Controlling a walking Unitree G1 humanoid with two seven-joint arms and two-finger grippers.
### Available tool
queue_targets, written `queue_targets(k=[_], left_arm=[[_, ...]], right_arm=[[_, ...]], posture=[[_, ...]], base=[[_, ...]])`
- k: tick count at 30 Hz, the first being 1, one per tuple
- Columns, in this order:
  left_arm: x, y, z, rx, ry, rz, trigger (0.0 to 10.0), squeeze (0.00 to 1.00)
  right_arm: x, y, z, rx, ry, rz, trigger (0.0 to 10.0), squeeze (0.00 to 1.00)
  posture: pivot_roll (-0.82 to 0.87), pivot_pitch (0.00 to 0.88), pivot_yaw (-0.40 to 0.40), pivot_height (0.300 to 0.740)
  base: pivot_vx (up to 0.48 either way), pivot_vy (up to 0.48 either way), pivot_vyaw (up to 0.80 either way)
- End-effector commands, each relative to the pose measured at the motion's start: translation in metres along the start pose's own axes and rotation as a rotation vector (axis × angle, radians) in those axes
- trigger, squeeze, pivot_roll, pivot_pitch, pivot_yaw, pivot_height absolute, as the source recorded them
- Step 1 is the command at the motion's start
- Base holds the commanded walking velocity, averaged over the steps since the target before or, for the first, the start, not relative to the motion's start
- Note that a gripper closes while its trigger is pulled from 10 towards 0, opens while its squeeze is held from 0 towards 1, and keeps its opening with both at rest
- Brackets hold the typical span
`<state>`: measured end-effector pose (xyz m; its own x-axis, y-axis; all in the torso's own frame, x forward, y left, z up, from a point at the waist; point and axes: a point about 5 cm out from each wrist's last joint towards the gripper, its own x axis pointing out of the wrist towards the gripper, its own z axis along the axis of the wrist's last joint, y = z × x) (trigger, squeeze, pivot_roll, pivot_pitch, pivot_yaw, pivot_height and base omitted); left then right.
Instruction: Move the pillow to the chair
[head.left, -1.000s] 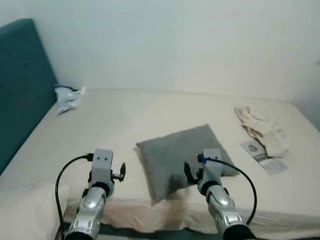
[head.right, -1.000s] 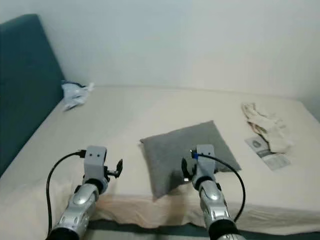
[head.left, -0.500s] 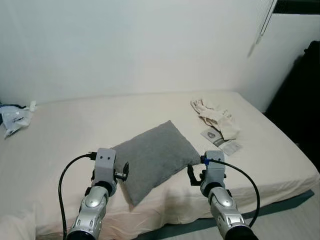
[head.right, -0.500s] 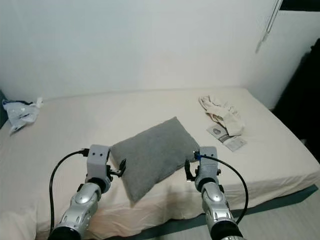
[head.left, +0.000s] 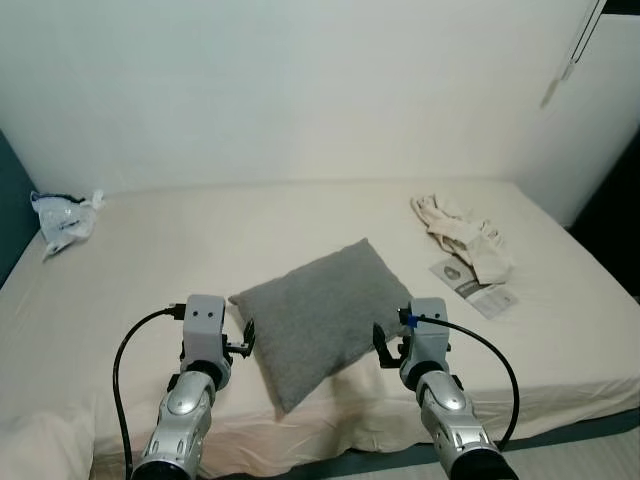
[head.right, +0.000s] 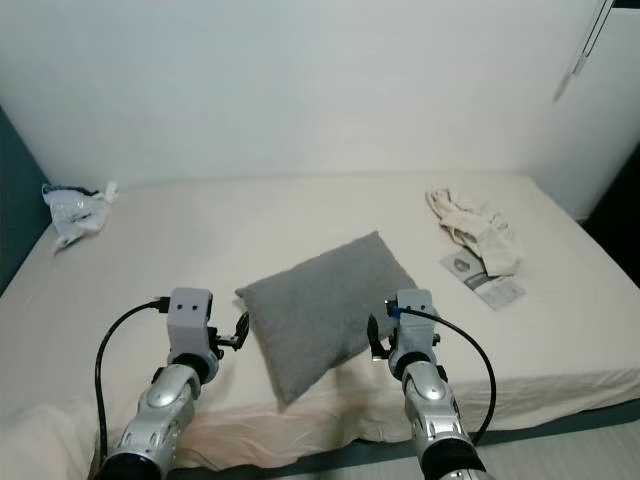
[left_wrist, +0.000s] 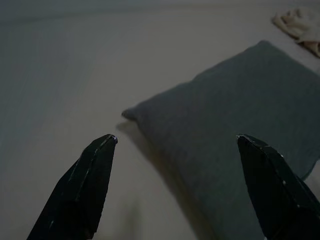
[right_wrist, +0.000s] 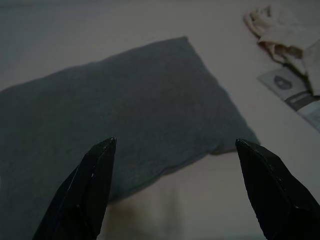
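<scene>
Pillow (head.left: 323, 312) was seen lying diagonally on the bed (head.left: 250, 225) between left gripper (left_wrist: 177, 150) and right gripper (right_wrist: 175, 150), both fingers spread, the right nearer.

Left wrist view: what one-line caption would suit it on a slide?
Open left tool aimed at the near corner of a grey pillow lying on a cream bed.

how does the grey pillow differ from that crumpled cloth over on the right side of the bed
The grey pillow is dark, plump and smooth with a clear rectangular outline; the crumpled cloth is pale cream, flat and rumpled without a clear shape. The pillow lies near the bed's front edge, between the two grippers; the cloth lies farther back, beside a printed leaflet. Both rest on the cream bed.
</scene>
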<state>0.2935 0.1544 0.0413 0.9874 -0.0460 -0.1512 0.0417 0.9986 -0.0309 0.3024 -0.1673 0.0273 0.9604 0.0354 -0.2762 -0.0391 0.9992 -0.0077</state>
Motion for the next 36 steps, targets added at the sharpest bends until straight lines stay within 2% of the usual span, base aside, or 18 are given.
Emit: queue_targets(k=[1,7,36], left_arm=[[-0.0012,-0.0018,0.0013,-0.015,-0.016,-0.003,10.0,0.0],[-0.0016,-0.0026,0.0006,-0.019,-0.016,-0.006,10.0,0.0],[-0.0041,-0.0022,0.001,-0.004,-0.034,-0.024,10.0,0.0]], right_arm=[[0.0003,0.0,0.0021,-0.011,-0.011,0.005,10.0,0.0],[-0.0002,-0.0002,0.0017,-0.014,-0.012,0.006,10.0,0.0],[-0.0012,0.0023,0.0034,0.013,-0.034,0.02,10.0,0.0]], posture=[[-0.01,0.03,-0.016,0.74],[-0.01,0.027,-0.017,0.74],[0.0,0.033,-0.016,0.74]], base=[[0.401,0.0,0.0],[0.374,0.0,0.0],[0.0,0.0,0.0]])
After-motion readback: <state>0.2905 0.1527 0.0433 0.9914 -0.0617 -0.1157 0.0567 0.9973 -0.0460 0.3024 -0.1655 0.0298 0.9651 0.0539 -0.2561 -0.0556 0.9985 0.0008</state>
